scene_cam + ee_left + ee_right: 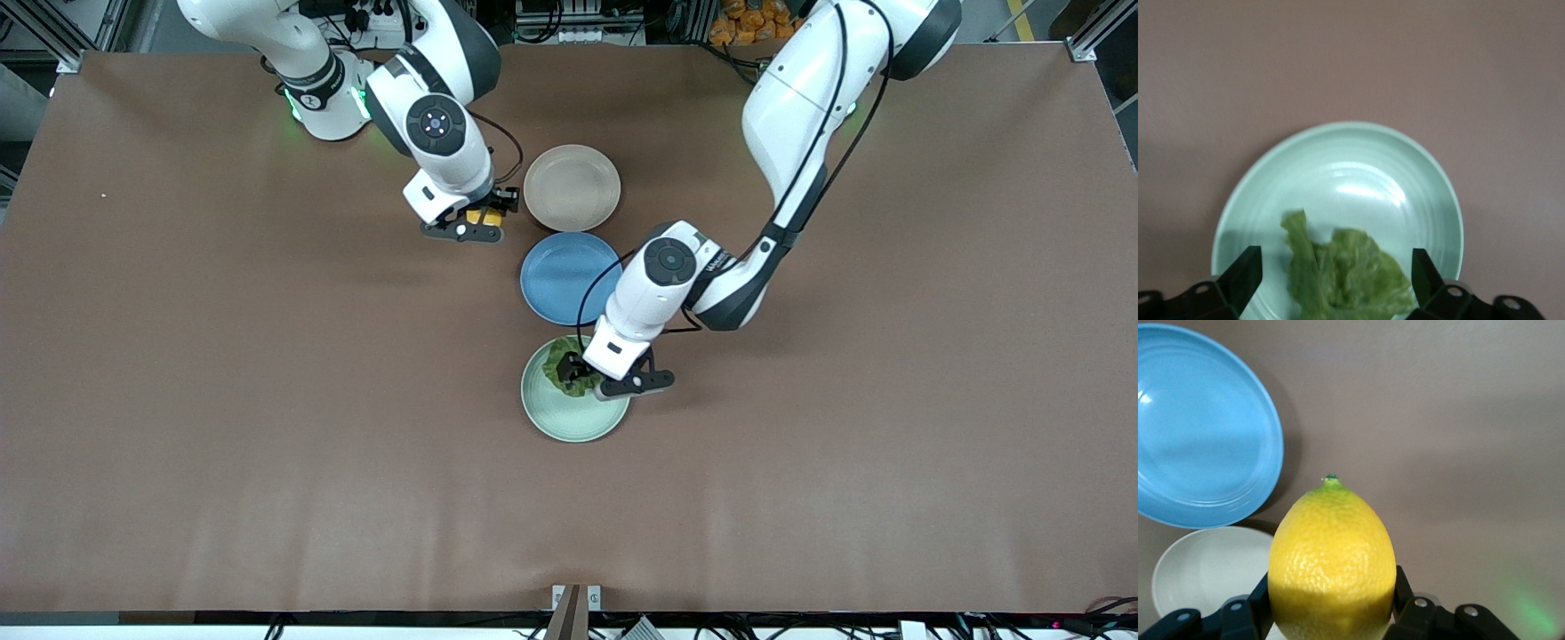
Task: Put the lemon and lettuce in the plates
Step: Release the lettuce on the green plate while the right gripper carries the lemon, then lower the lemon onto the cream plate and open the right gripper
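Observation:
The lettuce (567, 366) lies in the pale mint green plate (569, 422), on the part nearest the blue plate. My left gripper (574, 372) is low over it and open. In the left wrist view its fingers (1245, 275) stand wide apart on either side of the lettuce (1345, 280), over the mint plate (1351, 173). My right gripper (487, 214) is shut on the lemon (483, 215) and holds it over the table just beside the beige-pink plate (572, 188), toward the right arm's end. In the right wrist view the lemon (1331, 560) fills the gripper (1331, 603).
A blue round plate (558, 280) lies between the beige-pink and mint plates, and shows in the right wrist view (1201, 430) with the beige-pink plate (1201, 573) beside it. The left arm's forearm (711, 276) hangs over the table beside the blue plate.

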